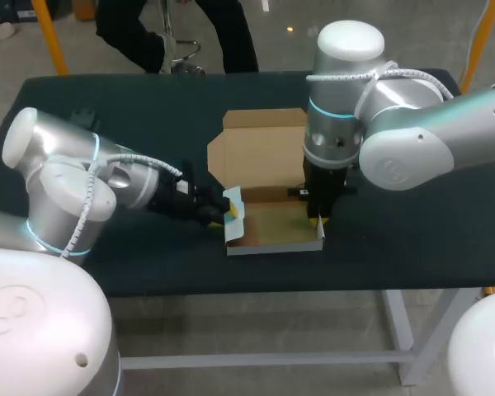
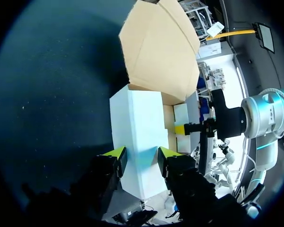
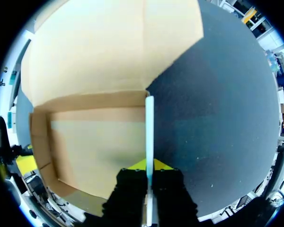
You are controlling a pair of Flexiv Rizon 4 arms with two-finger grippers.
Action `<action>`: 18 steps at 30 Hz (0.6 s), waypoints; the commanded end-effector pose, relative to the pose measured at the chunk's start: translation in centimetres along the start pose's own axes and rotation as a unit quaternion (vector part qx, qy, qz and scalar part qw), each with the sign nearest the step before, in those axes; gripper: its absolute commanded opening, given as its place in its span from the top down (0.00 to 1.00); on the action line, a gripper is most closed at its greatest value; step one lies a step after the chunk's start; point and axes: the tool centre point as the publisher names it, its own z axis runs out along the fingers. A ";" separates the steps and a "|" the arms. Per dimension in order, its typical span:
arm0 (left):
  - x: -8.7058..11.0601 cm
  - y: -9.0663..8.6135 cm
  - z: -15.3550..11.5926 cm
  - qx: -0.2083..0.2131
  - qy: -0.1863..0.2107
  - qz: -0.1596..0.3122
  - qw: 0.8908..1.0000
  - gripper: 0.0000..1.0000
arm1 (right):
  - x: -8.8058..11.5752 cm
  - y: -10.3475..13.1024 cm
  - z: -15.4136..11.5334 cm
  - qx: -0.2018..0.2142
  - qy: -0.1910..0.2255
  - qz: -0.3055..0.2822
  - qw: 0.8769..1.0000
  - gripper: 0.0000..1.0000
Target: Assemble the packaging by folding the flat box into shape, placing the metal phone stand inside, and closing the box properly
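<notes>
Left end effector (image 2: 142, 154) is part open around the left wall of the box and right end effector (image 3: 149, 165) clamps the opposite wall.
Box sits on the worktop (image 1: 412, 241); interior shows bare cardboard, lid (image 1: 260, 153) open at the rear; right arm (image 1: 412, 140) covers its right rear corner.

We are finding no text, label, number or sign that can be read, neither on the box (image 1: 264, 153) nor anywhere else.
</notes>
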 end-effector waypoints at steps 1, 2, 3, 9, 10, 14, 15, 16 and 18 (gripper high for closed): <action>0.5 -0.2 0.4 -0.006 -0.041 -0.003 0.999 0.52 | 0.1 0.0 0.0 0.001 -0.001 0.000 1.000 1.00; 0.4 -0.2 0.5 -0.005 -0.048 -0.005 0.999 0.52 | 0.1 0.0 0.0 0.001 -0.001 0.000 1.000 1.00; 0.4 -0.2 0.6 -0.006 -0.051 -0.004 0.999 0.52 | 0.1 0.0 0.0 0.001 -0.001 0.000 1.000 1.00; 0.1 -0.4 0.9 -0.014 -0.083 -0.011 0.996 0.49 | 0.1 0.0 0.0 0.001 -0.001 0.000 1.000 1.00; 0.1 -0.4 1.0 -0.016 -0.089 -0.012 0.996 0.50 | 0.1 0.0 0.0 0.001 -0.001 0.000 1.000 1.00; -0.1 -0.6 1.3 -0.024 -0.117 -0.018 0.993 0.51 | 0.1 0.0 0.0 0.001 -0.001 0.000 1.000 1.00; -0.2 -0.6 1.3 -0.025 -0.123 -0.020 0.992 0.52 | 0.1 0.0 0.0 0.001 -0.001 0.000 1.000 1.00; -0.2 -0.7 1.4 -0.026 -0.131 -0.019 0.991 0.52 | 0.1 0.0 0.0 0.001 -0.001 0.000 1.000 1.00; -0.3 -0.7 1.6 -0.026 -0.149 -0.022 0.988 0.53 | 0.1 0.0 0.0 0.001 -0.001 0.000 1.000 1.00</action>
